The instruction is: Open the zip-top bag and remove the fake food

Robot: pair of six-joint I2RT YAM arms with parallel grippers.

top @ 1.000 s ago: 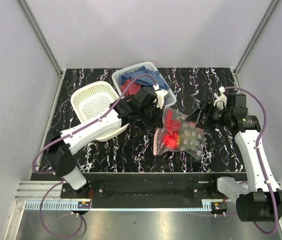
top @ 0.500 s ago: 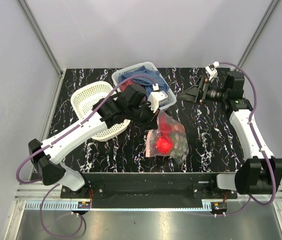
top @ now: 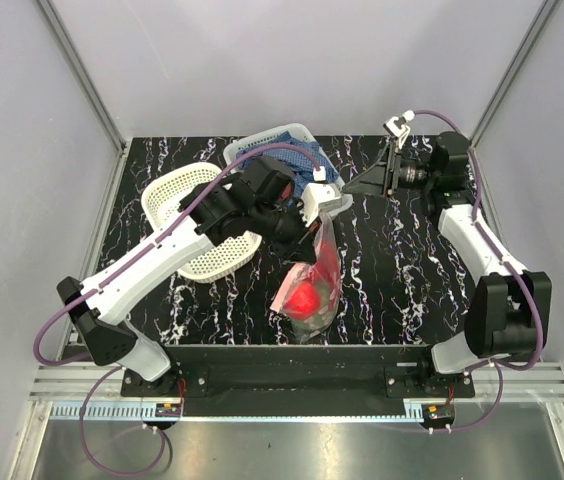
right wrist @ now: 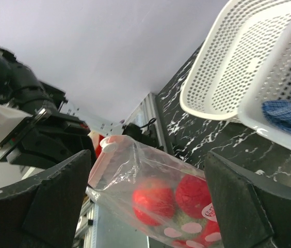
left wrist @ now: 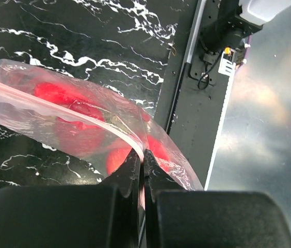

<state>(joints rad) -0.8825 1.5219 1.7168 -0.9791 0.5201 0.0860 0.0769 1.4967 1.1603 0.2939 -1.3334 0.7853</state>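
The left hand point(left wrist: 141, 160) is pinched shut on the top edge of the bag point(top: 307, 285), which hangs tilted from it over the front of the table point(top: 402, 280) — the red fruits point(top: 308, 298) sagging in its lower end. The right hand point(top: 364, 185) is spread wide and holds nothing — raised apart from the bag, beside the basket point(top: 262, 138) of cloths.

The 2 arms look the same. The left arm point(top: 162, 262) and the right arm point(top: 482, 250) have smooth white shells on their long parts, with round black joints between them. A thin purple cable point(top: 440, 116) runs along each arm. Each arm has a black base plate point(top: 152, 383). The left gripper point(left wrist: 142, 155) has 2 thin black fingers point(left wrist: 131, 173). The right gripper point(right wrist: 148, 155) has 2 wide, dull black fingers point(right wrist: 58, 196).
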